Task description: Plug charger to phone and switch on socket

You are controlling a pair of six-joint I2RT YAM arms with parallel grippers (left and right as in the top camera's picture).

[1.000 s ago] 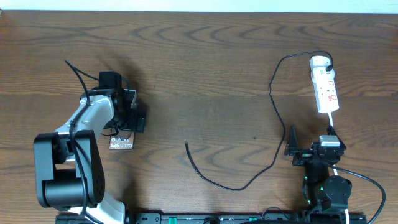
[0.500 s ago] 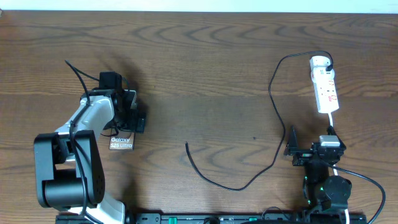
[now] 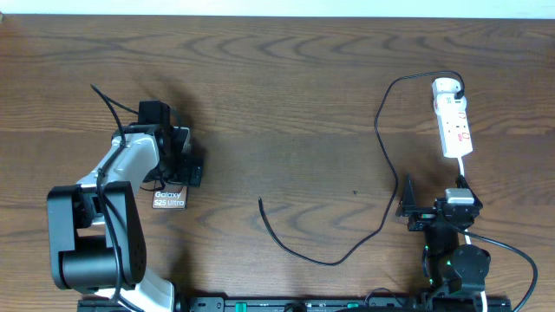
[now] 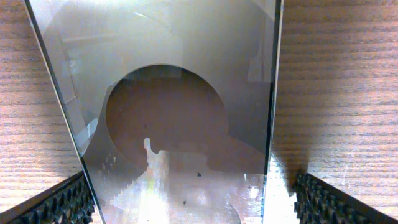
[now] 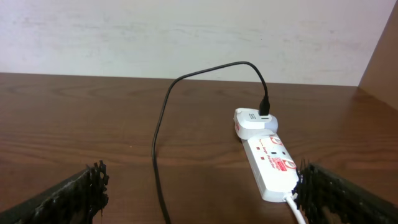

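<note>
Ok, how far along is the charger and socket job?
Done: the charger is plugged into the socket at its end outlet. In hand: the left fingers straddle the phone. Left: the tip lies loose on the table, apart from the phone, and the right fingers hang open short of the socket, so plugging in and, it seems, switching remain.

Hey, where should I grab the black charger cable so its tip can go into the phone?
Grip the charger just behind its free plug tip, coming straight down and pinching across the cable. That end lies flat on the table, mid-way across and nearest the phone. Holding close to the tip should keep it from flopping.
</note>
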